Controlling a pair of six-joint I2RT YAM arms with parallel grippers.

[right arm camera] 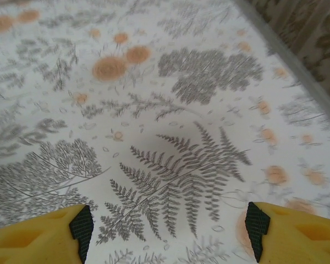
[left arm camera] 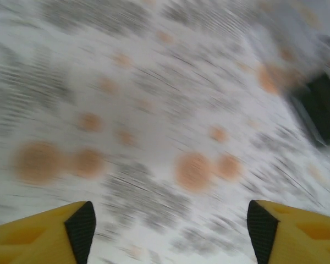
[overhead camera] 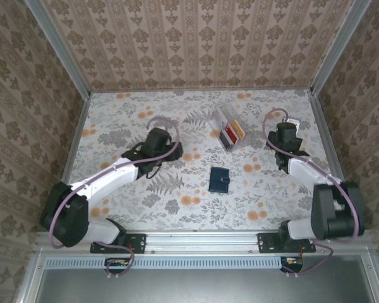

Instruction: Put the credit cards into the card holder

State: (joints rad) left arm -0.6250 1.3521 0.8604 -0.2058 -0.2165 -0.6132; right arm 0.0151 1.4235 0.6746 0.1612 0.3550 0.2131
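Top external, left arm stretched over mid-left floral counter, right arm folded at right, card holder closed at centre, credit cards in clear box beyond it, left wrist, blurred, left hand fingers apart, empty, clear box at right edge, right wrist, right hand fingers apart, empty, over fern print.

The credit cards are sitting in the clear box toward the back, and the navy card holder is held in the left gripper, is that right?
Not quite. The navy card holder is not in the left gripper; it lies on the table in front of the clear box, as the top external view shows. The credit cards are in that box.
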